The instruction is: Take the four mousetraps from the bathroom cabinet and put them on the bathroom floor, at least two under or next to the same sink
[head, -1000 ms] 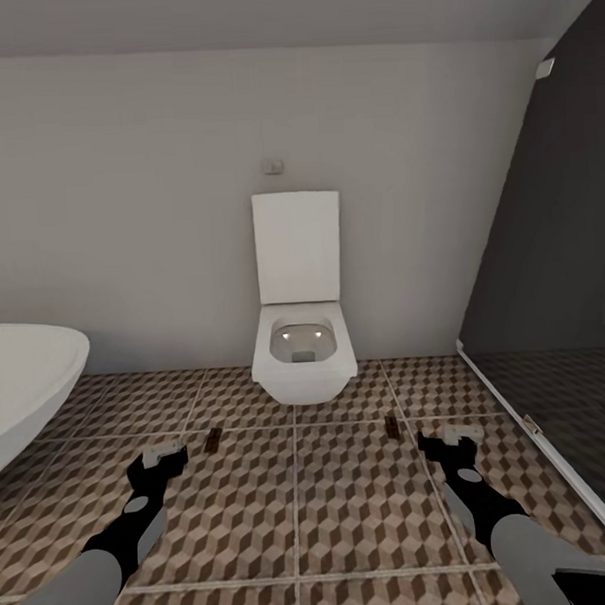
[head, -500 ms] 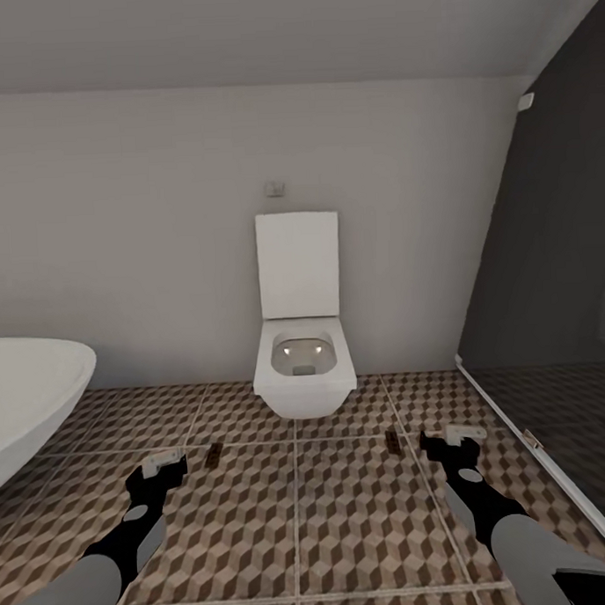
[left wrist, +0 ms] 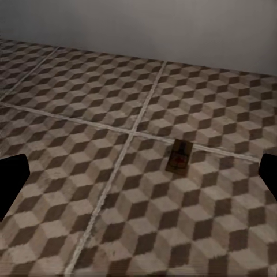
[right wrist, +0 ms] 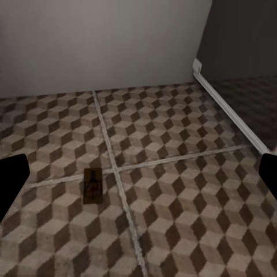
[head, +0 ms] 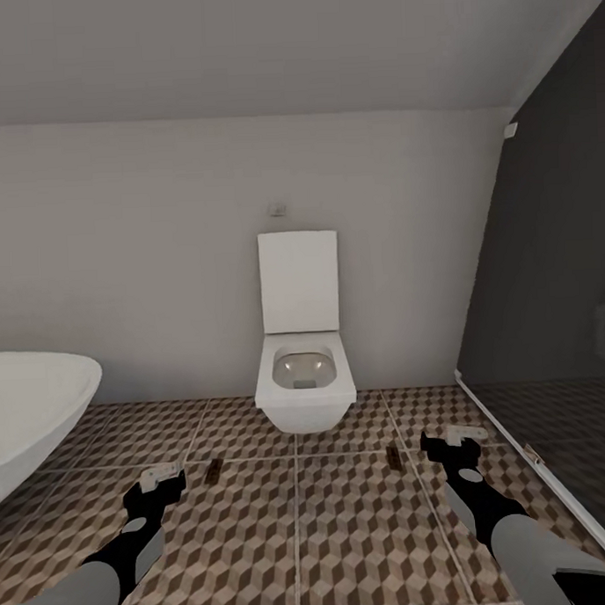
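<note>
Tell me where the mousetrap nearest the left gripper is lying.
In the head view that mousetrap lies flat on the bathroom floor, just right of the left gripper and in front-left of the toilet; the left wrist view shows it beside a grout line.

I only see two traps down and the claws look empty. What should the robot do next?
Probably turn away toward the cabinet for more. Two mousetraps lie on the bathroom floor, and the left claw and right claw look open and empty.

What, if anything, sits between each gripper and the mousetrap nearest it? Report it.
Nothing visible. Bare bathroom floor separates the left gripper from the left mousetrap, and the right gripper from the right mousetrap.
</note>
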